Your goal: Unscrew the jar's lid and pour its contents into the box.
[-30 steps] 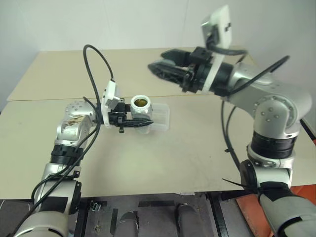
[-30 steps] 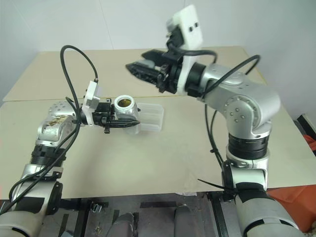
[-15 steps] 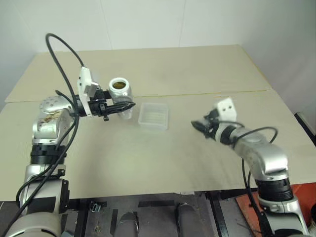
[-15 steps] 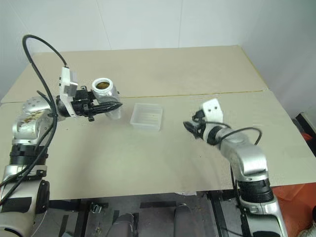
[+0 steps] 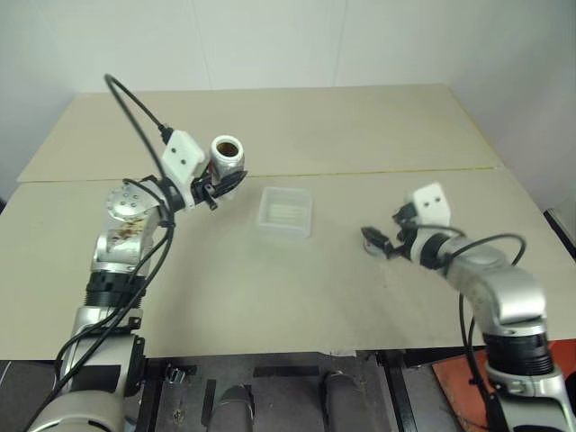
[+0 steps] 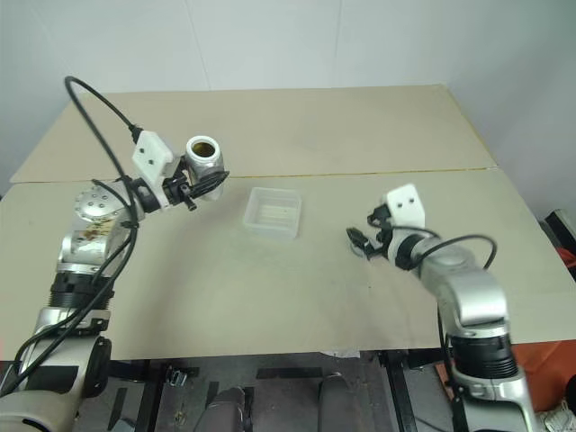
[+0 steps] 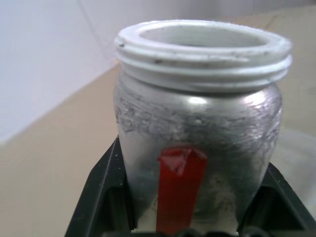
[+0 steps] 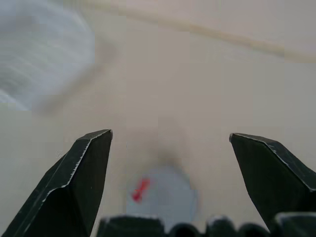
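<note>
We see left jaws [image 5: 220, 184] clamped on open jar [image 5: 227, 157], raised left of box [image 5: 286, 211] | right jaws [image 8: 170, 185] spread wide over lid [image 8: 163, 195] on worktop [image 5: 270, 297], right of box

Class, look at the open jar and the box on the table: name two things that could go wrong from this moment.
1. The left hand holds the open jar above bare table, left of the box; tipping it there would likely spill the contents outside.
2. The lid lies on the table between the open right hand's fingers; the hand could knock it as it pulls away.
</note>
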You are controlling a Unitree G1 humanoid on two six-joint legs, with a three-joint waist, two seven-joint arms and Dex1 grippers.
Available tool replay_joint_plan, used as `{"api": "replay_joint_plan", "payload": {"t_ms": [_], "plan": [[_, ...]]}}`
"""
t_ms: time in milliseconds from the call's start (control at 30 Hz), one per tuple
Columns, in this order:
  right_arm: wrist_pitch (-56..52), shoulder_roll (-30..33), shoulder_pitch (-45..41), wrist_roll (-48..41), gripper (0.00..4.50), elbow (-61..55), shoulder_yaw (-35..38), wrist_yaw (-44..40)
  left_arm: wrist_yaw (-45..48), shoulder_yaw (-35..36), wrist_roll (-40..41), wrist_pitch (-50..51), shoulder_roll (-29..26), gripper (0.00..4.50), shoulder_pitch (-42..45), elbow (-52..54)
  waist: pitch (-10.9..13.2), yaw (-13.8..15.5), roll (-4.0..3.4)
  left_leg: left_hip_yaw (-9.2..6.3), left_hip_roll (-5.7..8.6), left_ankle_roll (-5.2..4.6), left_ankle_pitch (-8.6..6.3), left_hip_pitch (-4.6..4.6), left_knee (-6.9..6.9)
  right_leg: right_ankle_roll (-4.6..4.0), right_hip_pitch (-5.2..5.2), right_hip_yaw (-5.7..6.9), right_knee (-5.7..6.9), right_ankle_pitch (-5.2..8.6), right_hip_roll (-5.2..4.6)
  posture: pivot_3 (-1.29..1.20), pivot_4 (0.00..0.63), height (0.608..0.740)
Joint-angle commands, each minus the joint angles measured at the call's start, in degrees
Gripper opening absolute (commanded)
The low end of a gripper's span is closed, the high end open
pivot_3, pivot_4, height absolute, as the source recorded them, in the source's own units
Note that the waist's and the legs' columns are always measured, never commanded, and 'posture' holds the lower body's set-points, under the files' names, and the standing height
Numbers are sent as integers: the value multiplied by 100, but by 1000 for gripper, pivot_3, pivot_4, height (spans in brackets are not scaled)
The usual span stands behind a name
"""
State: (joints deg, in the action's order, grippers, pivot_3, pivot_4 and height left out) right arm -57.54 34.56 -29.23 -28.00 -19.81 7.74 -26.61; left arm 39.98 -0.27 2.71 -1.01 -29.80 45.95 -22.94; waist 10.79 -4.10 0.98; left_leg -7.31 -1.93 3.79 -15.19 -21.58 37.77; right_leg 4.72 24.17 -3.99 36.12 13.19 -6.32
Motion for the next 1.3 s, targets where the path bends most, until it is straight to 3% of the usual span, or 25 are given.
{"api": "replay_joint_plan", "payload": {"t_ms": [33, 133, 300, 433, 533, 700, 1067, 1167, 1300], "plan": [[-861, 298, -510, -975, 4434, -530, 323, -526, -1296, -635, -1535, -1661, -247, 1948, 531, -849, 0, 19, 0, 0, 0, -1, -1, 0, 0, 0, -2, 1, -4, 0, 0, 0, 150, 740], [-1299, 462, -878, -1571, 4434, -710, 293, -825, -3407, -2002, -3872, -2948, -644, 1948, 1379, -1983, 0, 47, 2, 0, 2, -1, -1, -3, 0, 2, -1, 1, -9, -1, -1, 0, 150, 740], [-1538, 612, -1222, -1939, 4434, -730, 71, -1010, -6415, -3899, -6406, -2746, -408, 1948, 2982, -3651, 1, 174, 3, 0, 10, -1, -1, -26, 6, 15, 6, 3, -4, -8, -7, 0, 150, 740], [-1479, 711, -1312, -1963, 4434, -703, -64, -1083, -7752, -5104, -7614, -2456, 65, 1948, 3656, -4359, 1, 207, 3, 0, 17, -2, -1, -47, 8, 26, 10, 6, -4, -13, -14, 0, 150, 740], [-1517, 662, -1439, -2014, 4434, -663, -7, -1000, -8264, -5801, -8211, -2315, 391, 1948, 3860, -4717, 2, 219, 3, 3, 20, 0, 0, -55, 7, 28, 17, 6, -6, -14, -16, 0, 150, 740], [-1642, 541, -1543, -2274, 4434, -752, 268, -707, -8333, -6335, -8577, -2037, 667, 1948, 3990, -5102, 3, 170, 5, 4, 18, 1, 0, -60, 6, 28, 29, 6, -2, -14, -16, 0, 150, 740], [-1720, 514, -1472, -2791, 4434, -898, 605, -204, -8374, -6335, -8439, -2048, 712, 1948, 4096, -5209, 3, 241, 5, 3, 19, 2, 1, -64, 6, 28, 29, 6, -1, -14, -17, 0, 150, 740], [-1638, 500, -1439, -2811, 4434, -886, 535, -142, -8197, -6036, -8079, -2333, 691, 1948, 4075, -5214, 3, 245, 5, 3, 19, 2, 1, -65, 6, 28, 29, 6, -1, -14, -17, 0, 150, 740], [-1509, 481, -1388, -2774, 4434, -916, 460, -113, -6813, -4725, -6497, -3070, 534, 1948, 3828, -5296, 3, 240, 6, 3, 18, 16, 9, -65, 6, 28, 32, 6, -1, -14, -17, 0, 150, 740]]}}
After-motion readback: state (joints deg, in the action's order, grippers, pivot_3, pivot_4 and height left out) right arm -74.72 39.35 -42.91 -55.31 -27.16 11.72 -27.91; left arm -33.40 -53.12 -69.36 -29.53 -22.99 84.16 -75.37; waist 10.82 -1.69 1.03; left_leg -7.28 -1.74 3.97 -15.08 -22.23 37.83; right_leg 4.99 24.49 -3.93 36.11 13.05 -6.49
